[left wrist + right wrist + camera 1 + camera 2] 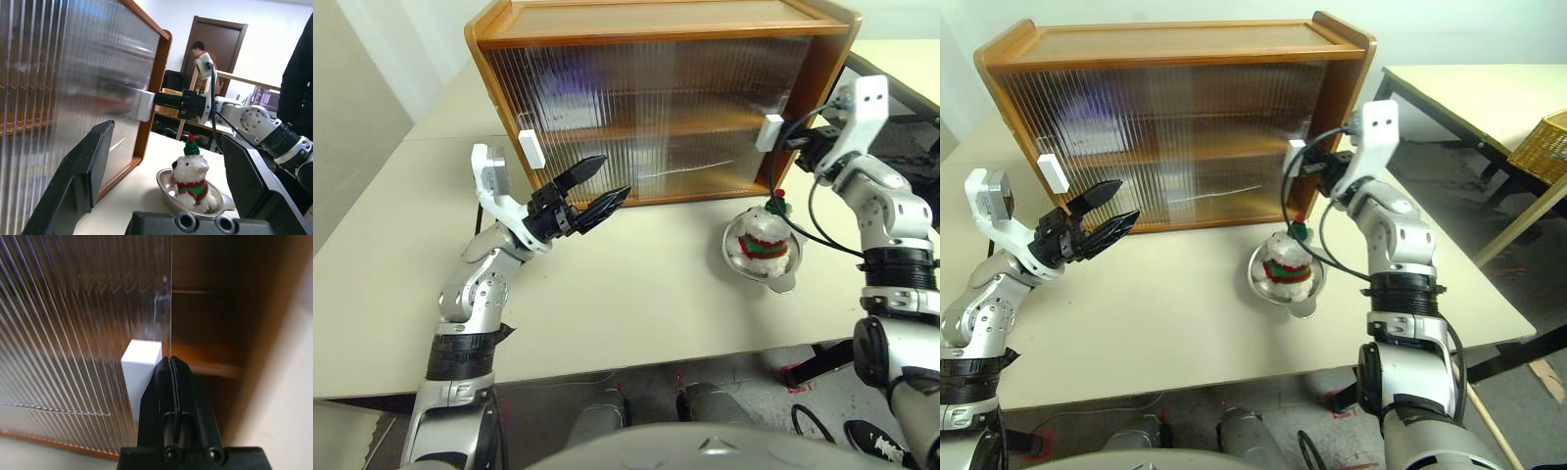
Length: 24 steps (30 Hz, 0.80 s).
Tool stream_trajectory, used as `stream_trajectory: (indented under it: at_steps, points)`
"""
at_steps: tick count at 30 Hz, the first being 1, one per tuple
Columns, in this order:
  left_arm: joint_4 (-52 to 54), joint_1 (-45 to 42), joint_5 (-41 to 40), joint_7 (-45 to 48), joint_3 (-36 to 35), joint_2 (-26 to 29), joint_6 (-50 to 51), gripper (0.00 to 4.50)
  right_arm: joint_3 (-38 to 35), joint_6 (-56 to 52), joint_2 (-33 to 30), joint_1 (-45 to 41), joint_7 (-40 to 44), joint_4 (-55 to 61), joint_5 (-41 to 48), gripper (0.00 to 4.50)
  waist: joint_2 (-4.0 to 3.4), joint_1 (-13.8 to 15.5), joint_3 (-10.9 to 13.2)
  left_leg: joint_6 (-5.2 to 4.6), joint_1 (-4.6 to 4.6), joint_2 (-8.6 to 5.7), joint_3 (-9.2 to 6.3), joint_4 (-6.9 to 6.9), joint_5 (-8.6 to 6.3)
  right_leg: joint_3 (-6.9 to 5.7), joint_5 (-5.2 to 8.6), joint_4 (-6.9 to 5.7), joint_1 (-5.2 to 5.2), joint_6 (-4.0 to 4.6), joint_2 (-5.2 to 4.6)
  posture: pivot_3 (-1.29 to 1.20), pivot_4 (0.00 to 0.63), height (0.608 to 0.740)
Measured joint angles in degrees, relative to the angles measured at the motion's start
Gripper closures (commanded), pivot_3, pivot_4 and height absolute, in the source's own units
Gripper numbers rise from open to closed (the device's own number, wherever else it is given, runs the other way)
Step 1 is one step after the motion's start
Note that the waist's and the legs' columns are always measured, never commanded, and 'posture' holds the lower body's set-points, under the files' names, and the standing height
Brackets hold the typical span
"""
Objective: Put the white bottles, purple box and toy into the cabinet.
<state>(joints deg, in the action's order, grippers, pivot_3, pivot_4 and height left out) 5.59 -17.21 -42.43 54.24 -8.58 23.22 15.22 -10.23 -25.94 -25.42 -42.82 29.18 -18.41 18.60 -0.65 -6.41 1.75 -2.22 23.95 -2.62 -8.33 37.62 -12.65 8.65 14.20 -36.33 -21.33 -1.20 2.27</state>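
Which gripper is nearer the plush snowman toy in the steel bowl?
Right. The right gripper, shut, is at the white door handle just above the toy; the left gripper hangs open, well aside.

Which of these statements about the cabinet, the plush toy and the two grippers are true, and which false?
1. The fluffy white plush toy with the green hat sits in a round steel bowl on the table. True.
2. The left gripper is shut on a white handle. False: its fingers stand open and hold nothing.
3. The right gripper is shut, its tips at the right-hand white rectangular handle of the wooden cabinet. True.
4. The toy already lies on a cabinet shelf. False: it is in front of the cabinet.
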Motion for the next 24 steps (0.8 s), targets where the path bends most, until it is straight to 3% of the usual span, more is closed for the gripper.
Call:
stream_trajectory:
  at_steps: [16, 24]
  points:
    - [3.11, 2.60, 0.09, -2.22, -0.62, 0.04, -0.34, 0.00, 7.27, -8.02, 8.53, -0.67, 6.95, 6.08, 3.60, 4.45, -0.02, 1.53, -0.01, 0.01, 0.01, 0.05, 0.01, -0.35, 0.03, -0.08, -0.01, -0.08, -0.24, -0.01, 0.03, -0.08, 0.023, 0.740]
    - [3.48, 2.70, 0.08, -2.68, -0.81, 0.05, -0.41, 0.00, 7.26, -7.29, 8.52, -0.95, 7.66, 5.30, 3.32, 4.45, -0.02, 1.51, -0.02, 0.02, 0.01, 0.07, 0.02, -0.37, 0.05, -0.09, -0.02, -0.39, -0.37, 0.10, 0.06, -0.10, 0.027, 0.740]
